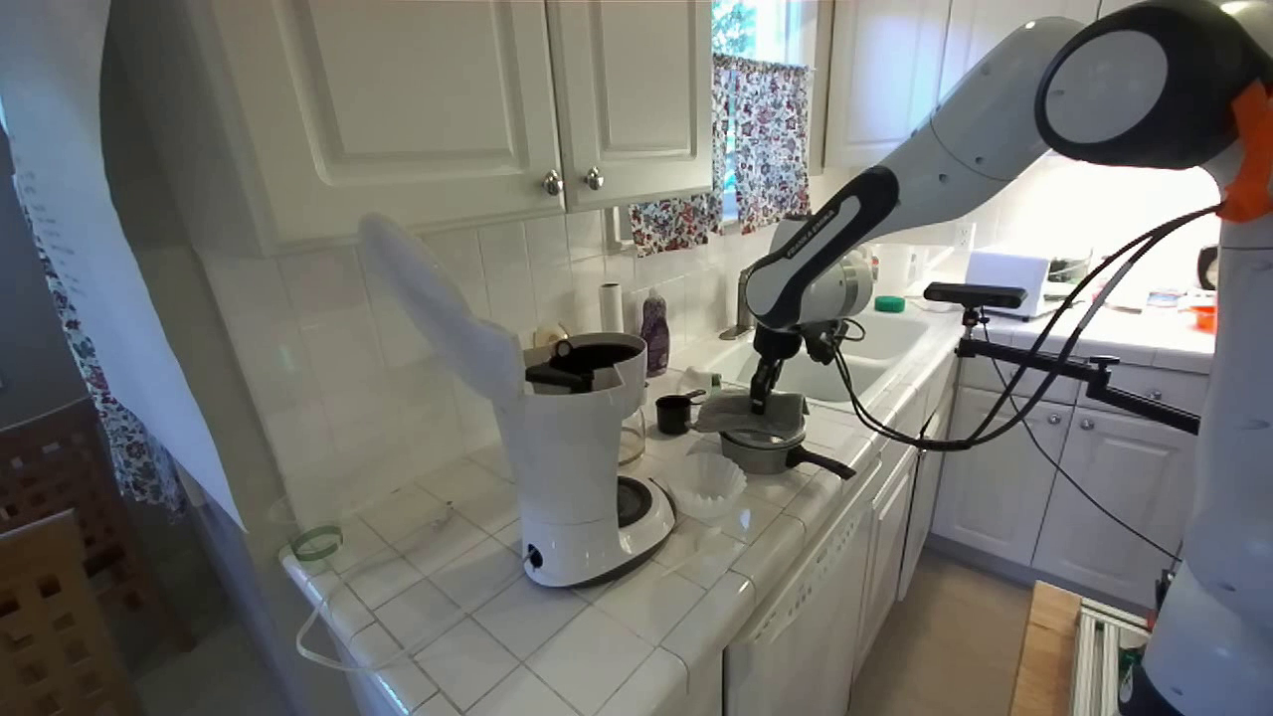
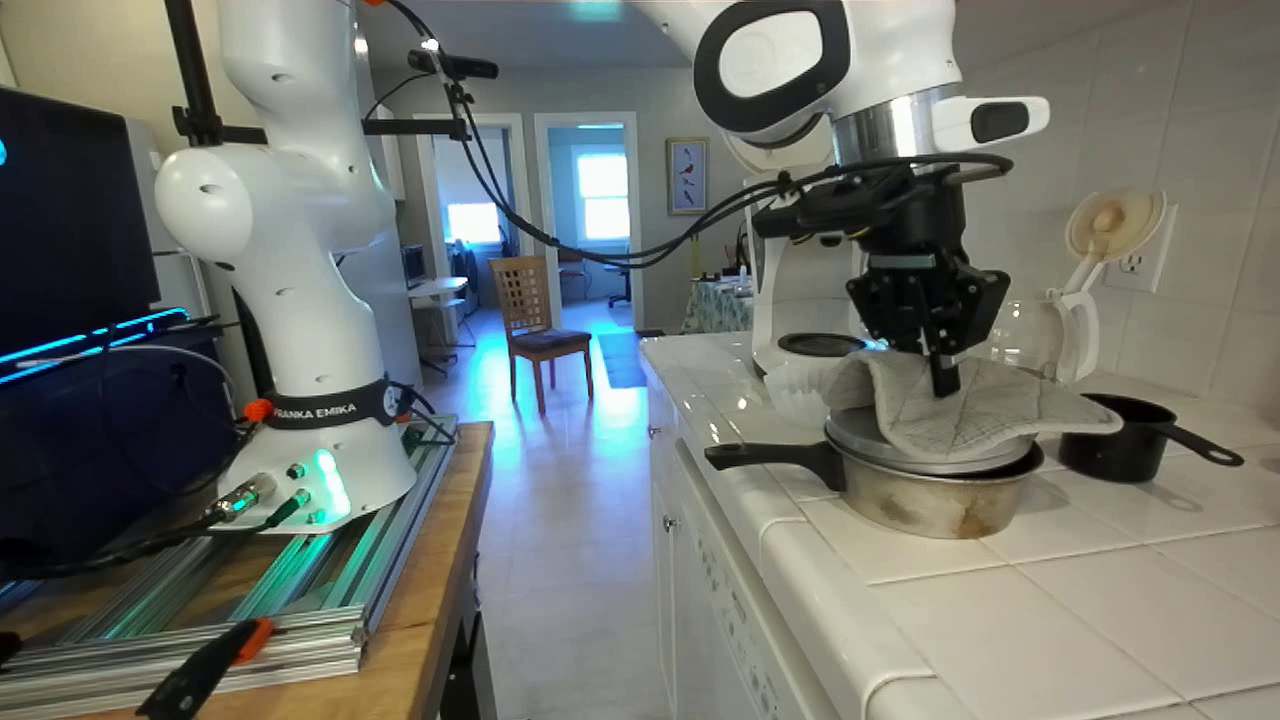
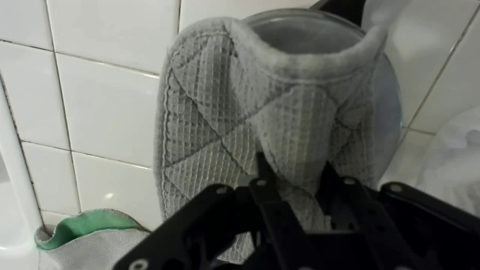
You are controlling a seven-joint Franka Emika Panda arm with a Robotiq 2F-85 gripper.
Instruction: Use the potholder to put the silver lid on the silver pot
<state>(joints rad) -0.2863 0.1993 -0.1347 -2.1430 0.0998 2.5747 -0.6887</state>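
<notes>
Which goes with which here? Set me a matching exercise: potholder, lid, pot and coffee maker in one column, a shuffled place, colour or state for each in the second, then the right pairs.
Column one
1. potholder
2. lid
3. pot
4. coffee maker

Column two
A. on the counter, long dark handle
B. white, with a dark round plate at its base
C. grey and quilted, pinched by the end effector
D. beneath the potholder, above the pot

Pairs: 1-C, 2-D, 3-A, 4-B
</notes>
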